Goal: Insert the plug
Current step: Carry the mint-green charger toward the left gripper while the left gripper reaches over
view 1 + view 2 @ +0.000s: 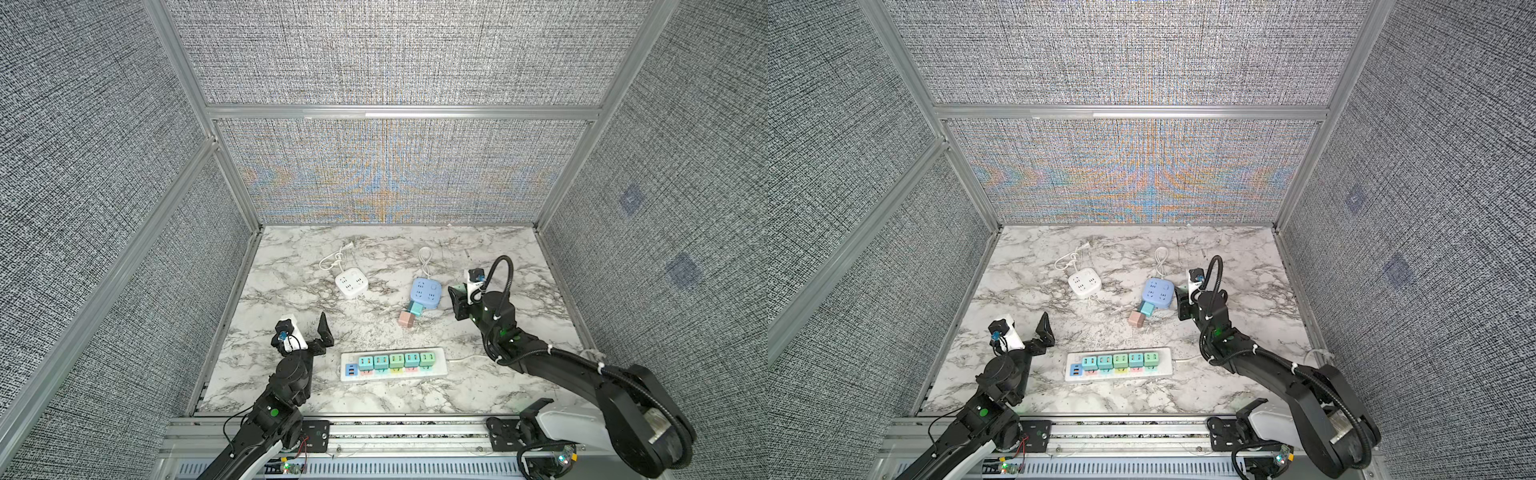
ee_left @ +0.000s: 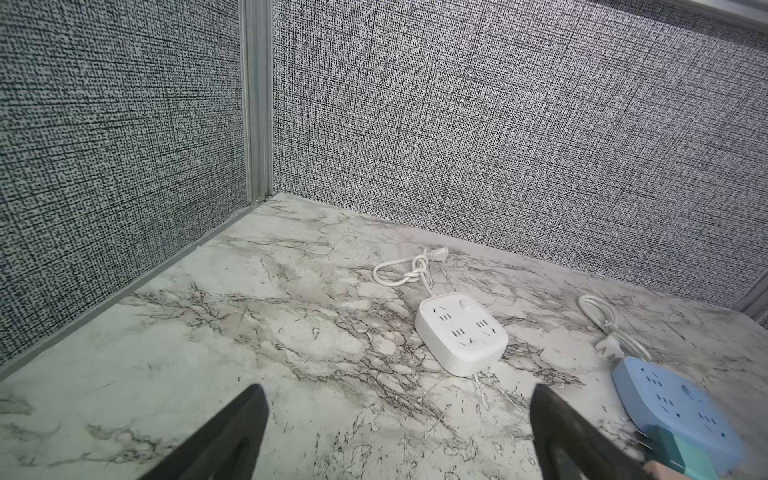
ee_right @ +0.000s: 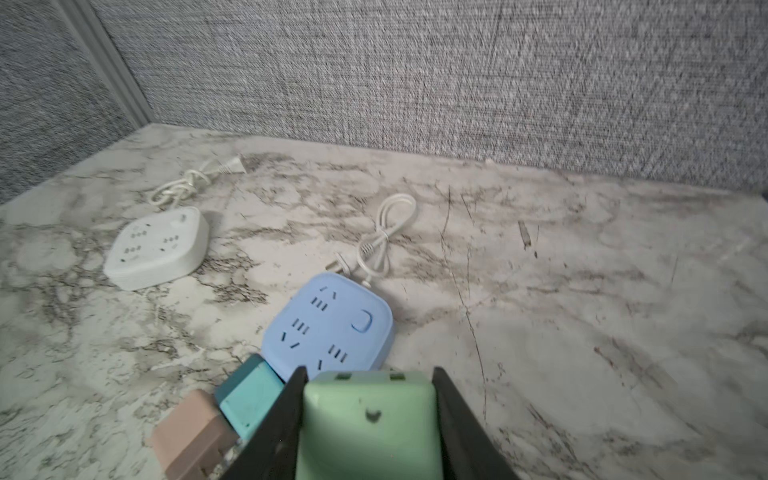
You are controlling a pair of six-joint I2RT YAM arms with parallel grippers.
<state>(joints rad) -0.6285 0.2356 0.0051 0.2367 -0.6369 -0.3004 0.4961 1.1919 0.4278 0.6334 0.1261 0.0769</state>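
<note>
my right tool [image 3: 369,374] pinches the green plug [image 3: 370,428] — tilted, it could skid off the blue socket [image 3: 332,328] and shove it aside.

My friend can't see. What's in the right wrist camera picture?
Two black fingers pinch a pale green plug, close to a blue socket block on a marble table. A teal plug and a pink plug lie beside the blue block; a white socket block with a knotted cord sits farther off.
</note>
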